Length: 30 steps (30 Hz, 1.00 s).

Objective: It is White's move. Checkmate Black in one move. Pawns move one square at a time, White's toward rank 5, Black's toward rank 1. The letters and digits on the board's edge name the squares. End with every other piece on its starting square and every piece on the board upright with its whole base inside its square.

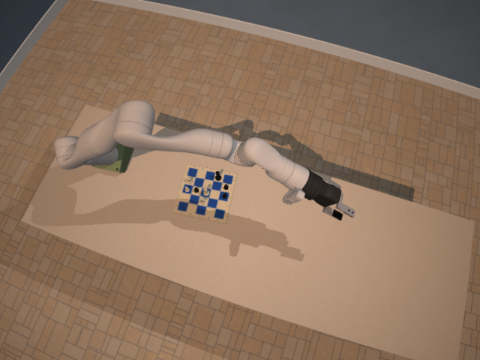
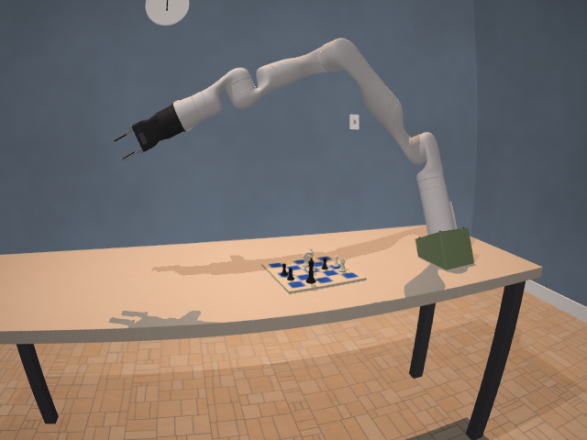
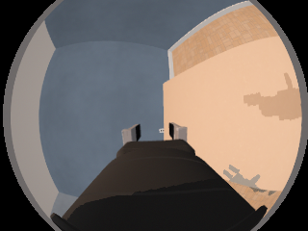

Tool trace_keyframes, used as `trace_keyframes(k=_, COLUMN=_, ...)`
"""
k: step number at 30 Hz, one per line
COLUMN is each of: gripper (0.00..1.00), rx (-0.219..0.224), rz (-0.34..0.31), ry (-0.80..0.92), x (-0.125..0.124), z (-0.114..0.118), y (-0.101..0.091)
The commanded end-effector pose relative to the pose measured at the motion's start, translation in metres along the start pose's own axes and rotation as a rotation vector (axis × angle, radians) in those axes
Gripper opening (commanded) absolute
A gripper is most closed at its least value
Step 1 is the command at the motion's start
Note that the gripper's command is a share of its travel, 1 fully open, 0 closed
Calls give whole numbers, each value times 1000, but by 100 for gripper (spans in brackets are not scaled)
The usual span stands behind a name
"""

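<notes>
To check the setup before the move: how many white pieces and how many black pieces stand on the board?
White pieces: 4
Black pieces: 4
Total: 8, as far as these small views show.

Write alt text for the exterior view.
A white jointed robot arm reaches high over a rectangular tan wooden table, its black open gripper empty, far from the small blue-and-cream chessboard with black and white pieces.

Plain room, parquet floor (image 2: 237, 398), wall clock (image 2: 166, 10), light switch (image 2: 354, 121)
</notes>
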<state>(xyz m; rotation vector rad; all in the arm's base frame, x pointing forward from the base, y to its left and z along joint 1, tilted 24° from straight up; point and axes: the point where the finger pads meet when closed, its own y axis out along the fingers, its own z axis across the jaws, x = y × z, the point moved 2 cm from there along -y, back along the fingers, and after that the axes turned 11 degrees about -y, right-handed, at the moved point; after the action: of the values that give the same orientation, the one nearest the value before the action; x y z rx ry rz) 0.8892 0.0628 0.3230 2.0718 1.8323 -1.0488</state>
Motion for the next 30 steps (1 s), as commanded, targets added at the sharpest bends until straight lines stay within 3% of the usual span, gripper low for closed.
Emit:
trace_keyframes(k=1, gripper=100, rx=-3, rz=0, ry=1, x=0, z=-2, y=-1)
trace_keyframes(k=22, gripper=100, rx=-1, rz=1, ry=4, x=-1, z=-2, y=-1)
trace_keyframes(k=30, gripper=100, rx=22, rz=14, ry=49, x=-10, z=9, y=-3)
